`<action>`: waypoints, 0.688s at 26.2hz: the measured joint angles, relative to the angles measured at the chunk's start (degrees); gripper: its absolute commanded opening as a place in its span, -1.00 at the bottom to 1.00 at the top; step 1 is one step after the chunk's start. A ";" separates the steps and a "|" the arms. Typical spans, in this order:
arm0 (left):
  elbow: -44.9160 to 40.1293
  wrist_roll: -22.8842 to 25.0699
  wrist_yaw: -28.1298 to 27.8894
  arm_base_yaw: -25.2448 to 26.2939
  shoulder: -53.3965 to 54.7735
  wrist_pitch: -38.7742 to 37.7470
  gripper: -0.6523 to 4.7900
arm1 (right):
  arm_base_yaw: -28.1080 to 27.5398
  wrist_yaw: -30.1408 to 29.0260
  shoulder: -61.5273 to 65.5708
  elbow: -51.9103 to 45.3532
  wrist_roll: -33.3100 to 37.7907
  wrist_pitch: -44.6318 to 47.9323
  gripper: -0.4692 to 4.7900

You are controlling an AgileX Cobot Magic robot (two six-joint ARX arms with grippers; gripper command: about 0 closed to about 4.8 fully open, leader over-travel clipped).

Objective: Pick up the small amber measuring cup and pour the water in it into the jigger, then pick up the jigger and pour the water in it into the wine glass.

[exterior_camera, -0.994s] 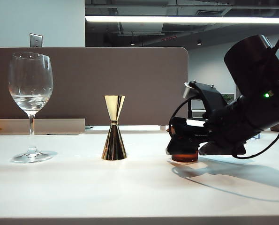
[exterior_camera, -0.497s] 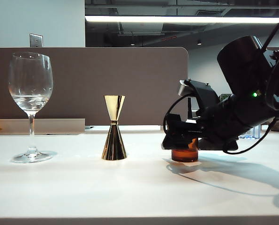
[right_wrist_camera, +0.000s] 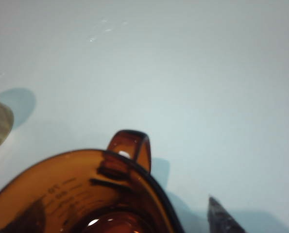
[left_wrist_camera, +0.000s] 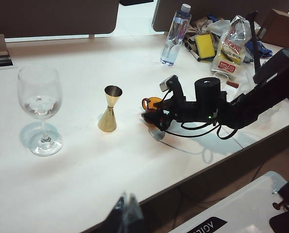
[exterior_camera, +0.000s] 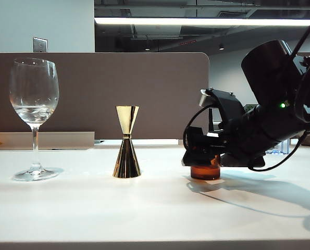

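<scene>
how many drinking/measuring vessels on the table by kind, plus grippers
wine glass: 1
jigger: 1
small amber measuring cup: 1
plastic bottle: 1
grippers: 2, right gripper at the cup, left gripper away from the vessels
total: 6

Bare table (exterior_camera: pixel 82 208) near side. Jigger (exterior_camera: pixel 126 142) stands between wine glass (exterior_camera: pixel 34 117) and right gripper (exterior_camera: pixel 199 156); gaps both sides. Clutter far right.

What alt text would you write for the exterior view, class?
The black right end effector straddles a short amber glass measuring cup on a white table, jaws spread. Leftward stand a gold hourglass-shaped metal jigger and a tall clear wine glass.
</scene>
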 measured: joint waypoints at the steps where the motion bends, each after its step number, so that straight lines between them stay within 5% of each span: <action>1: 0.00 0.00 0.00 0.00 0.00 0.00 -0.77 | 0.00 0.00 0.04 0.00 0.00 0.00 0.71; 6: 0.00 0.00 0.00 0.00 0.00 0.00 -0.77 | 0.02 -0.02 0.70 0.02 0.00 -0.04 0.51; 8: 0.00 0.00 0.00 0.00 0.00 0.00 -0.77 | 0.00 0.00 0.68 0.02 0.04 -0.02 0.28; 12: 0.00 0.00 0.00 0.00 0.00 0.00 -0.77 | 0.00 0.17 0.70 0.17 0.02 0.04 0.28; 18: 0.00 0.00 0.00 0.00 0.00 0.00 -0.77 | 0.00 0.20 0.70 0.15 0.02 0.52 -0.06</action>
